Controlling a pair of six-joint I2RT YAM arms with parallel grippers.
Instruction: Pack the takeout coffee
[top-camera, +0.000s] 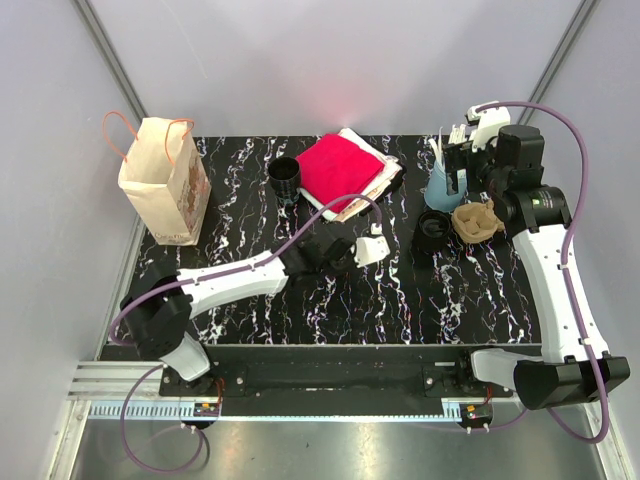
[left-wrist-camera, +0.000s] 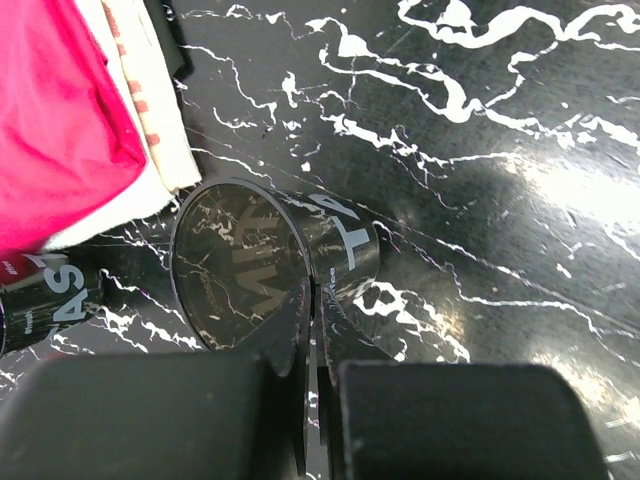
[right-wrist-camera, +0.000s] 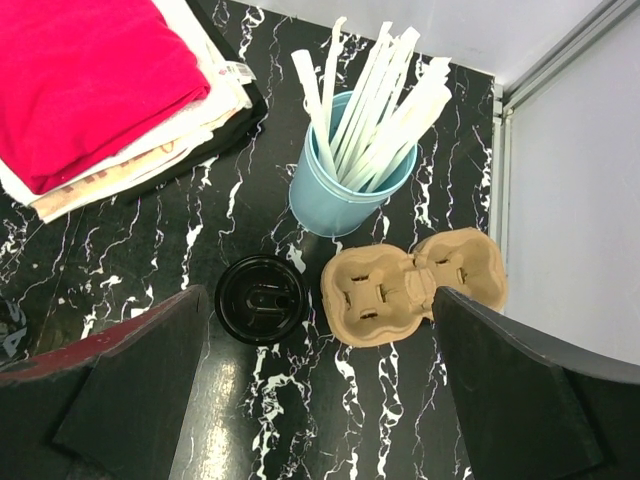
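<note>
Pinching the rim of a black cup (left-wrist-camera: 230, 260) standing upright on the table (left-wrist-camera: 500, 130) with the closed left gripper (left-wrist-camera: 315, 295), holding the right gripper (right-wrist-camera: 320, 340) wide open above a lidded cup (right-wrist-camera: 262, 299) and cardboard carrier (right-wrist-camera: 415, 285).

Marble table (top-camera: 430, 300) holds paper bag (top-camera: 163, 185), napkin stack (top-camera: 345, 170), black cups (top-camera: 285, 180), straw tub (right-wrist-camera: 335, 195), carrier (right-wrist-camera: 415, 285)
</note>
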